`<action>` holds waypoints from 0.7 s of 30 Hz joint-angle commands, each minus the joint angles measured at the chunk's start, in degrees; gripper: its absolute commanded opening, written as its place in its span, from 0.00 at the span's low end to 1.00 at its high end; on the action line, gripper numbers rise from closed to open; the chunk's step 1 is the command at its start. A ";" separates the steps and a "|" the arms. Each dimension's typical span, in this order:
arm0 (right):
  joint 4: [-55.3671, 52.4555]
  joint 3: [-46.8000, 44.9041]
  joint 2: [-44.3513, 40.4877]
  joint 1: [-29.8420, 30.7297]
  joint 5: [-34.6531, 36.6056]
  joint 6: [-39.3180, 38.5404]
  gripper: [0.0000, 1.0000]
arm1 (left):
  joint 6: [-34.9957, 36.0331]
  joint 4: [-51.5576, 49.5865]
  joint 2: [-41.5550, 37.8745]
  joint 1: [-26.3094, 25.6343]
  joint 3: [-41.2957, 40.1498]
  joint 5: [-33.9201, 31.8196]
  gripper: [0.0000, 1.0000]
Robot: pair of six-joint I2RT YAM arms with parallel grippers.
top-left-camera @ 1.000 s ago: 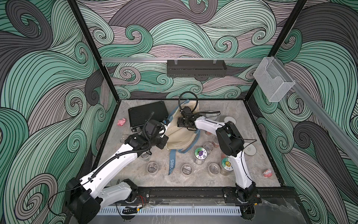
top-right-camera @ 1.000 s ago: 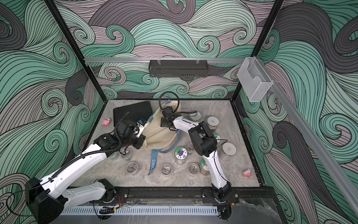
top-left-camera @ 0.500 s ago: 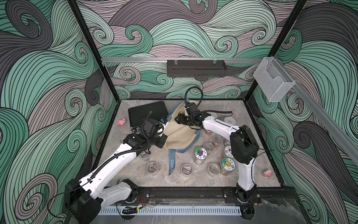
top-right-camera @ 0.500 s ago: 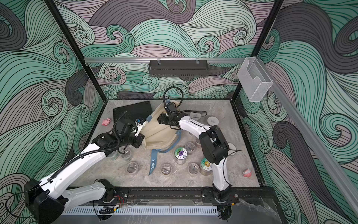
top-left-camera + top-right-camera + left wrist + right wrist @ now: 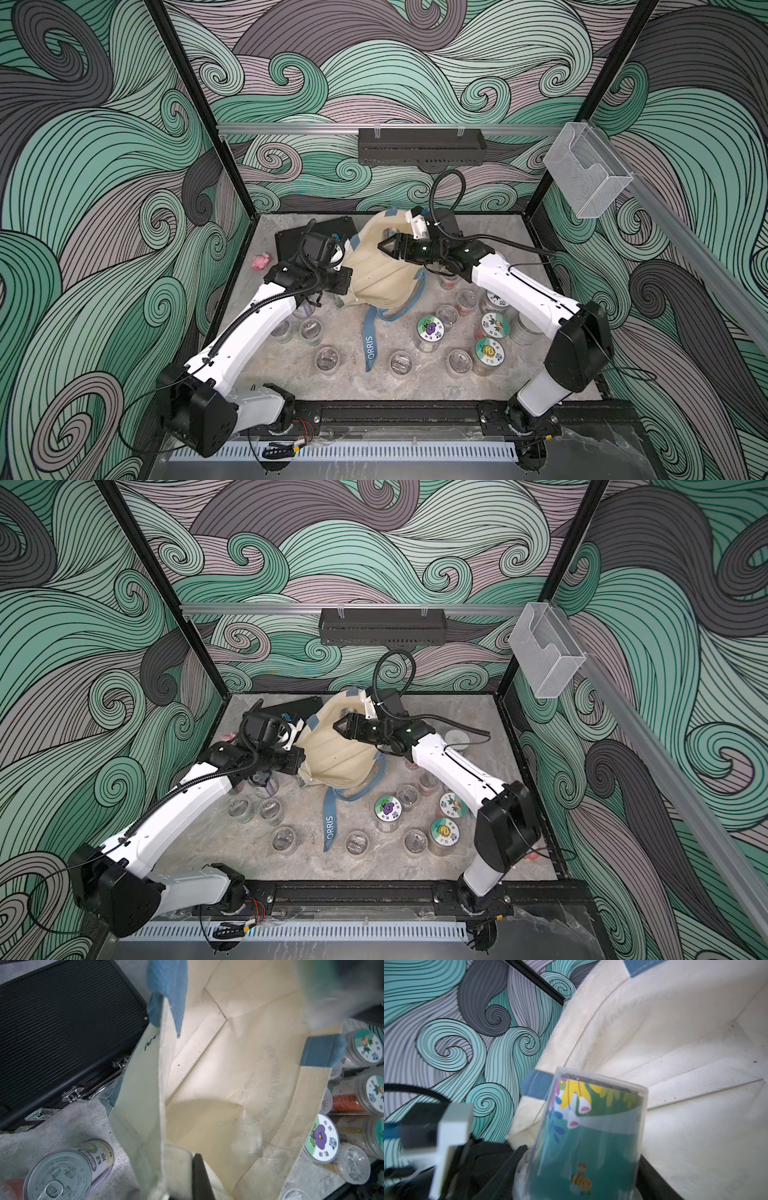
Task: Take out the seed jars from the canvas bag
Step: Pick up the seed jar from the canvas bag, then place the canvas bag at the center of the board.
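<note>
Near 12 o'clock: right gripper point(image 5: 383, 245) holds clear plastic green-label seed jar point(image 5: 591, 1136); left gripper point(image 5: 345, 284) pinches cream canvas bag point(image 5: 374, 270) rim. Withdraw jar straight, w/o snagging rim.

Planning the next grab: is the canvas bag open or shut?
Open: the canvas bag gapes, its lining visible in both wrist views.
</note>
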 commanded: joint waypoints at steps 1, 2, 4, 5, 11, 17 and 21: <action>-2.63 -0.90 -3.42 -0.60 -3.29 0.26 0.67 | -2.49 -1.69 2.59 3.25 3.28 1.59 0.00; -3.00 -0.86 -4.28 -0.77 -3.65 0.38 0.67 | -2.79 -1.67 3.39 4.45 4.00 2.11 0.00; -3.59 -0.95 -6.22 -0.89 -4.67 0.53 0.67 | -4.12 -1.74 5.83 7.36 6.01 3.80 0.00; -3.96 -0.96 -7.13 -1.03 -4.86 0.44 0.67 | -4.67 -1.40 6.80 8.44 6.72 4.62 0.00; -7.51 -3.09 -13.15 -2.02 -5.24 -0.43 0.68 | -7.49 0.39 14.99 13.98 11.87 6.29 0.00; -9.29 -7.89 -19.51 -3.67 -4.89 -0.64 0.68 | -8.04 -1.32 22.82 17.90 20.75 7.24 0.00; -10.57 -10.91 -23.53 -4.97 -4.98 -0.86 0.68 | -8.13 -1.71 26.29 19.27 25.72 7.47 0.00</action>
